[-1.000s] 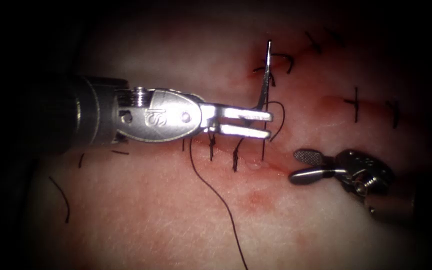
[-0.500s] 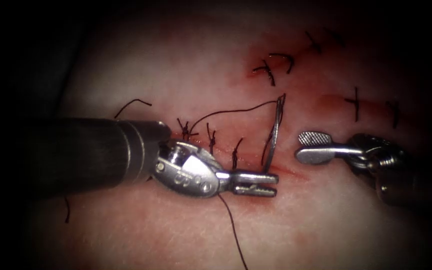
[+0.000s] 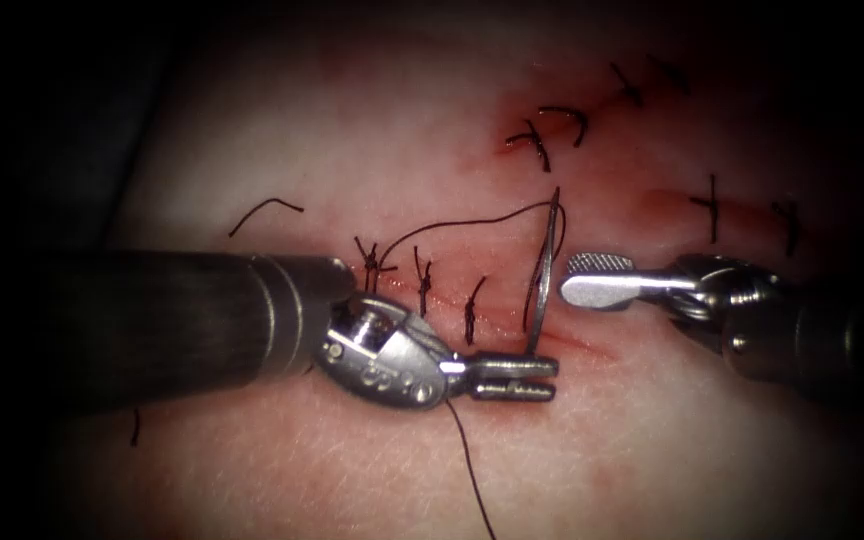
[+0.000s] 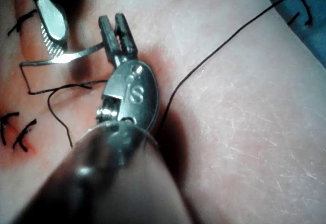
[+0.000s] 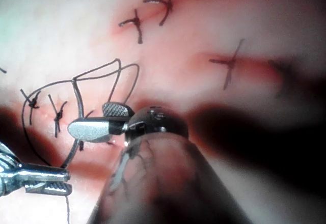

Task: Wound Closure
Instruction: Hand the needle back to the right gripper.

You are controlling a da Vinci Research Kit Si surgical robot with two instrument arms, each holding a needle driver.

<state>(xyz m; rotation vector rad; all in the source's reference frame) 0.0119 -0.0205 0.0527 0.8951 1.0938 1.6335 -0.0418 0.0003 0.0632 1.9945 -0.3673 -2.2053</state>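
While the needle (image 3: 546, 270) stands upright at the cut (image 3: 512, 335) in the tissue (image 3: 652, 450), its lower end is clenched by the left tool (image 3: 514, 377); the right tool (image 3: 597, 279), jaws parted and empty, has been brought up beside it. Left wrist view: the same grip on the needle (image 4: 76, 57) is seen. Right wrist view: thread (image 5: 102, 71) is looped above the spread jaws. A handover is judged pending, calling for a grasp mid-curve.
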